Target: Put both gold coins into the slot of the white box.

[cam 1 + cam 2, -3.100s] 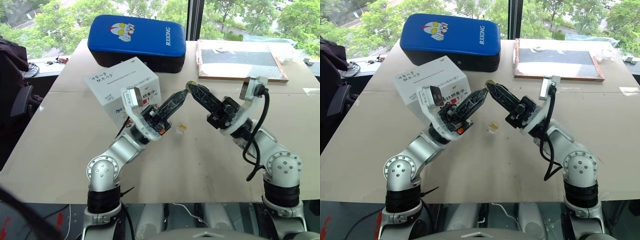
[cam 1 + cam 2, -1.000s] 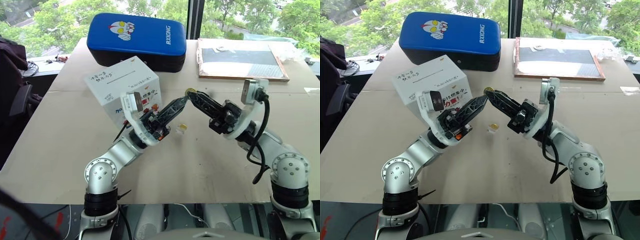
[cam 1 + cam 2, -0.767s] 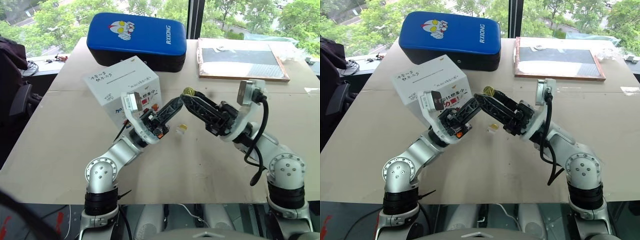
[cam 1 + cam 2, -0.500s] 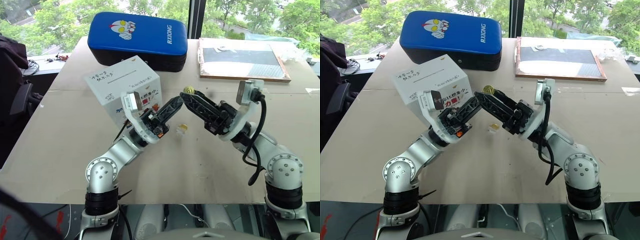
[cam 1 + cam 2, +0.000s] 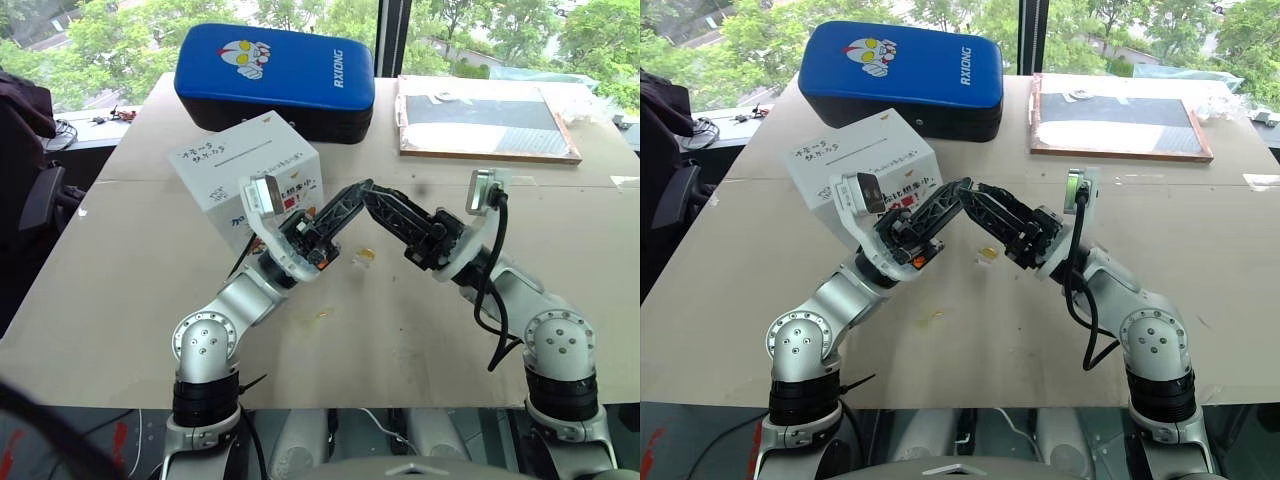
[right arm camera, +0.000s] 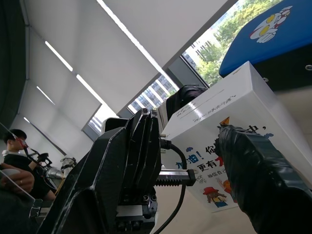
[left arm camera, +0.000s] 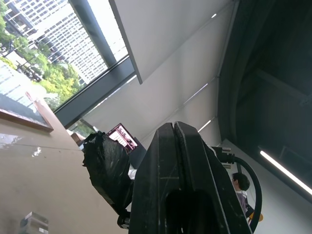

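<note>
The white box (image 5: 235, 165) stands on the table behind my left arm, its cartoon side facing me. One gold coin (image 5: 365, 257) lies on the table below the grippers. A small yellowish blur (image 5: 320, 316) nearer to me may be the other coin. Above the table my left gripper (image 5: 354, 194) is shut, with nothing visible between its fingers. My right gripper (image 5: 374, 196) is open, its tips meeting the left gripper's tip. In the left wrist view a taped right finger (image 7: 107, 165) stands beside the closed left fingers (image 7: 175, 141).
A blue padded case (image 5: 275, 75) lies behind the box. A framed dark board (image 5: 485, 120) sits at the back right. A dark chair (image 5: 30, 200) stands off the table's left side.
My right gripper has opened and the coin at its tip is gone. A yellowish blur has appeared on the table near my left arm. The left gripper stays shut.
</note>
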